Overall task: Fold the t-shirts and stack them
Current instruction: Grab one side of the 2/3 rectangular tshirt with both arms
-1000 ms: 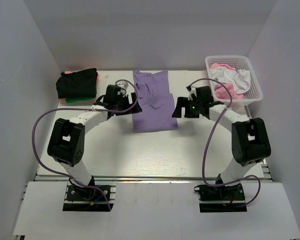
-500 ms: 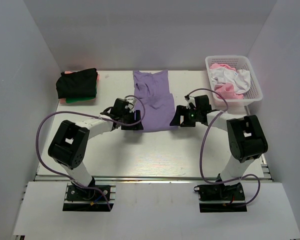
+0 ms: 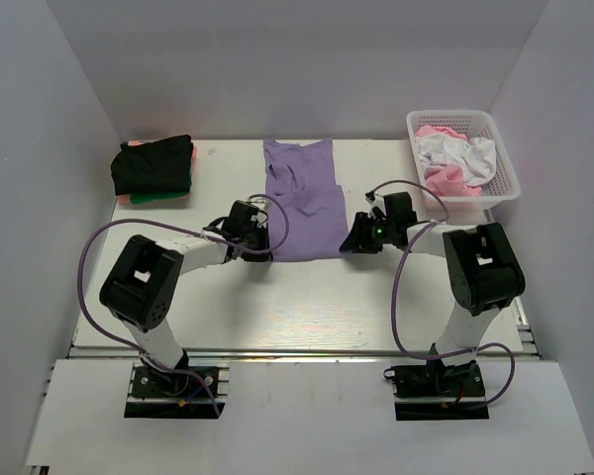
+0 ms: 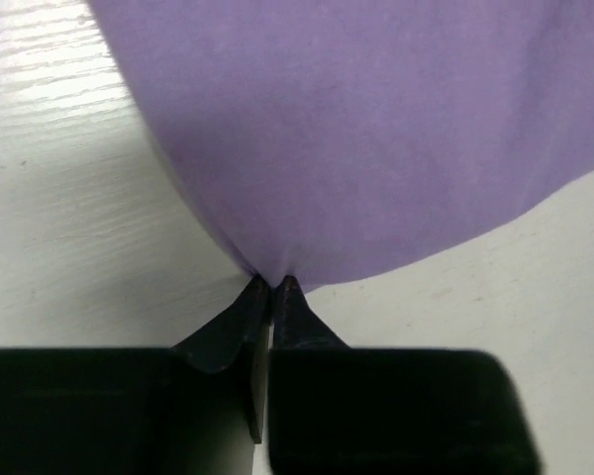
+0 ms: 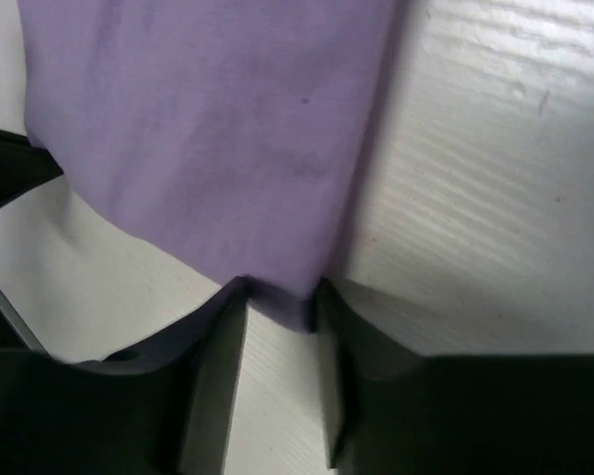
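Observation:
A lavender t-shirt (image 3: pixel 302 193) lies on the white table, its far part showing the neck and its near half folded over. My left gripper (image 3: pixel 266 253) sits at the shirt's near left corner. In the left wrist view this gripper (image 4: pixel 274 284) is shut on the shirt's (image 4: pixel 376 129) hem, and the cloth puckers toward the pinch. My right gripper (image 3: pixel 346 247) is at the near right corner. In the right wrist view its jaws (image 5: pixel 280 295) stand apart, with the shirt's (image 5: pixel 208 129) corner lying between them. A folded black shirt (image 3: pixel 153 166) tops a green and pink stack at the back left.
A white lattice basket (image 3: pixel 413 121) at the back right holds crumpled pink and white clothes (image 3: pixel 455 158). White walls close in the table on three sides. Purple cables loop out from both arms over the near part of the table.
Both grippers came down and toward me to the shirt's near corners. The left jaws closed on the hem. The right jaws narrowed around the other corner.

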